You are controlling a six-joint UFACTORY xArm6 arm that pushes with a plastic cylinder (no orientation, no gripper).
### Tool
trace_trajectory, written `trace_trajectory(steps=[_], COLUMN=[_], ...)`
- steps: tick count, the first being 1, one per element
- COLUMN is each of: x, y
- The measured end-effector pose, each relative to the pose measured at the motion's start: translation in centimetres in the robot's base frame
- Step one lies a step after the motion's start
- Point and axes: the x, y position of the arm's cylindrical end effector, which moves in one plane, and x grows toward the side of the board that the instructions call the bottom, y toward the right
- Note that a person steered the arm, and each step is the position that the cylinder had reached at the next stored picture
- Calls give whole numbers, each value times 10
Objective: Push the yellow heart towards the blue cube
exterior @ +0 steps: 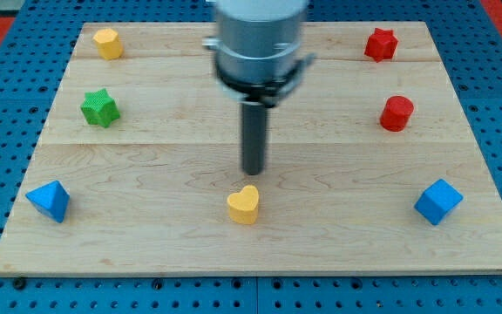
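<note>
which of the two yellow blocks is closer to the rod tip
The yellow heart near the view's bottom middle: it sits just below my tip. The other yellow block is far off in the board's top left corner.

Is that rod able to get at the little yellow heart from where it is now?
Probably yes. My tip sits just above the yellow heart in the view, with only bare board between them. To push it toward the blue cube, I would likely first go round to its left side.
</note>
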Motion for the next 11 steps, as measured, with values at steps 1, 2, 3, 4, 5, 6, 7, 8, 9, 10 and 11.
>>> trace_trajectory(steps=[1,2,3,4,5,6,7,8,9,10,11], x=[33,77,87,79,100,114,102,73,58,58,58], y=[-61,-40,38,117,94,25,-45,-33,45,134,118])
